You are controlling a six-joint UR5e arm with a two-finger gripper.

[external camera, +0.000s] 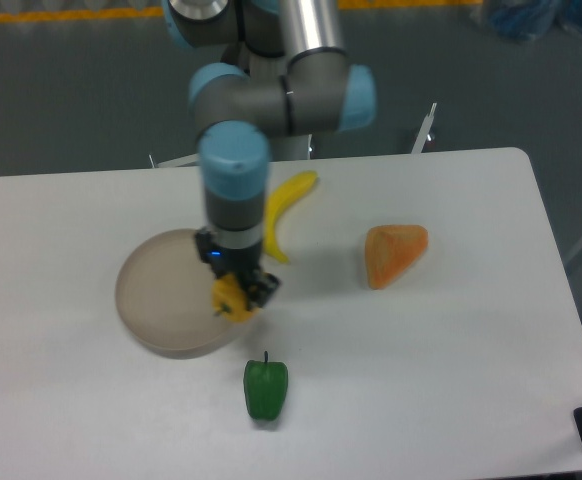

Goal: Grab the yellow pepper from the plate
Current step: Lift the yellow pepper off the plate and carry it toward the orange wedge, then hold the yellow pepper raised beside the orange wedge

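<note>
The yellow pepper [230, 299] is small and yellow-orange, above the right rim of the round beige plate [161, 295]. My gripper [237, 292] comes straight down from the arm and is shut on the pepper. The pepper appears held above the plate's right edge; whether it still touches the rim I cannot tell. The wrist hides the pepper's top.
A green pepper [266, 388] stands in front of the plate. A curved yellow banana [283, 212] lies behind the gripper. An orange wedge-shaped piece [394, 254] lies to the right. The white table [451, 380] ends at the right.
</note>
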